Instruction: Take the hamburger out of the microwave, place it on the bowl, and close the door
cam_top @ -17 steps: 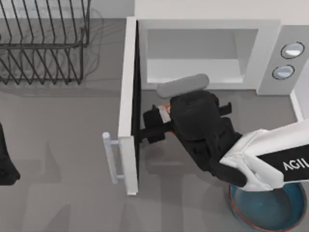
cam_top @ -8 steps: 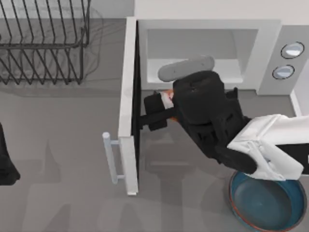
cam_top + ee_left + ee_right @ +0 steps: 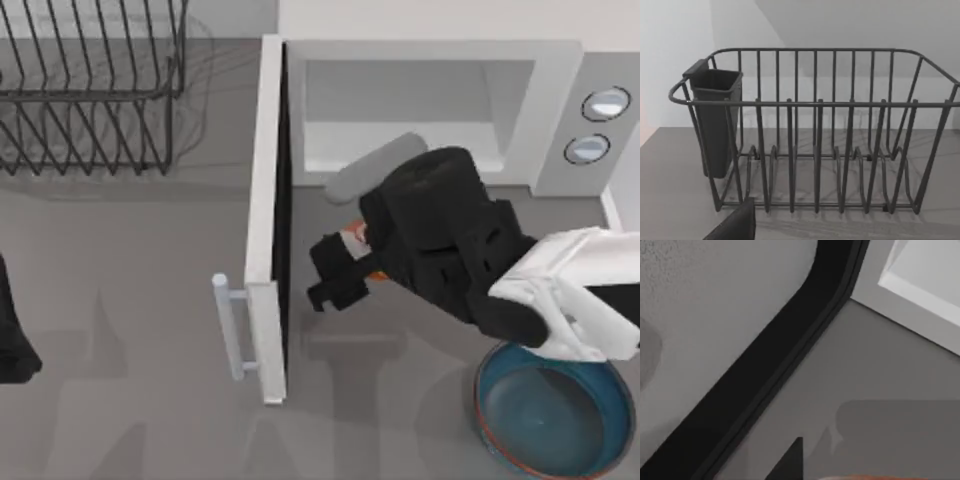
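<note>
The white microwave (image 3: pixel 545 110) stands at the back with its door (image 3: pixel 262 200) swung wide open toward the front, handle (image 3: pixel 231 335) on the outer side. My right gripper (image 3: pixel 322 272) hovers in front of the cavity, close to the door's dark inner face (image 3: pixel 765 375), shut on the hamburger (image 3: pixel 353 237), of which a whitish and orange bit shows between the black fingers. An orange sliver of the hamburger (image 3: pixel 875 477) also edges the right wrist view. The dark teal bowl (image 3: pixel 545 420) sits at the front right, partly under my right arm. My left gripper (image 3: pixel 10 340) is parked at the table's left edge.
A dark wire dish rack (image 3: pixel 90 100) stands at the back left; in the left wrist view the rack (image 3: pixel 815 150) carries a dark cutlery holder (image 3: pixel 715 120). Two round knobs (image 3: pixel 597 125) sit on the microwave's right panel. Grey tabletop lies left of the door.
My right gripper has drawn back from the microwave opening toward the front, carrying the hamburger, and the arm has shifted right, uncovering more of the bowl. The left arm has not moved.
</note>
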`<state>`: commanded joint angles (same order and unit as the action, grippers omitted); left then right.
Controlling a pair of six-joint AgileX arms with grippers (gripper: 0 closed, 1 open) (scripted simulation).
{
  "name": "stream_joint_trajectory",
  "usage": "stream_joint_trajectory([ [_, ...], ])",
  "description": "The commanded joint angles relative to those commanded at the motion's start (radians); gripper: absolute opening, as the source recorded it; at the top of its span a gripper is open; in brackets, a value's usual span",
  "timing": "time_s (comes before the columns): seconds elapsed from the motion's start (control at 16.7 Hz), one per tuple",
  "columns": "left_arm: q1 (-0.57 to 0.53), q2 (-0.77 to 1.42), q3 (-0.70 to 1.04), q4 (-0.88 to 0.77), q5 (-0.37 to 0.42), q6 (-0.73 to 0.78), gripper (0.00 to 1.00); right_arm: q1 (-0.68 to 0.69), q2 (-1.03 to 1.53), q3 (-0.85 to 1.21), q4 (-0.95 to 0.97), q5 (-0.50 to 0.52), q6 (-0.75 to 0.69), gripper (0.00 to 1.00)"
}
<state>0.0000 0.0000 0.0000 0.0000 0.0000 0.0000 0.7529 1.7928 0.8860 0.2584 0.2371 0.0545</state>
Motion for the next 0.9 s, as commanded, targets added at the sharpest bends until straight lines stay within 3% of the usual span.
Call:
stream_joint_trajectory([
  [0.24, 0.000, 0.000, 0.000, 0.000, 0.000, 0.000, 1.00, -0.114, -0.009, -0.036, -0.146, -0.335, -0.332, 0.00],
  [0.6, 0.000, 0.000, 0.000, 0.000, 0.000, 0.000, 1.00, -0.392, -0.050, -0.126, -0.436, -0.913, -1.030, 0.00],
  [0.9, 0.000, 0.000, 0.000, 0.000, 0.000, 0.000, 1.00, -0.653, -0.093, -0.224, -0.674, -1.239, -1.521, 0.00],
])
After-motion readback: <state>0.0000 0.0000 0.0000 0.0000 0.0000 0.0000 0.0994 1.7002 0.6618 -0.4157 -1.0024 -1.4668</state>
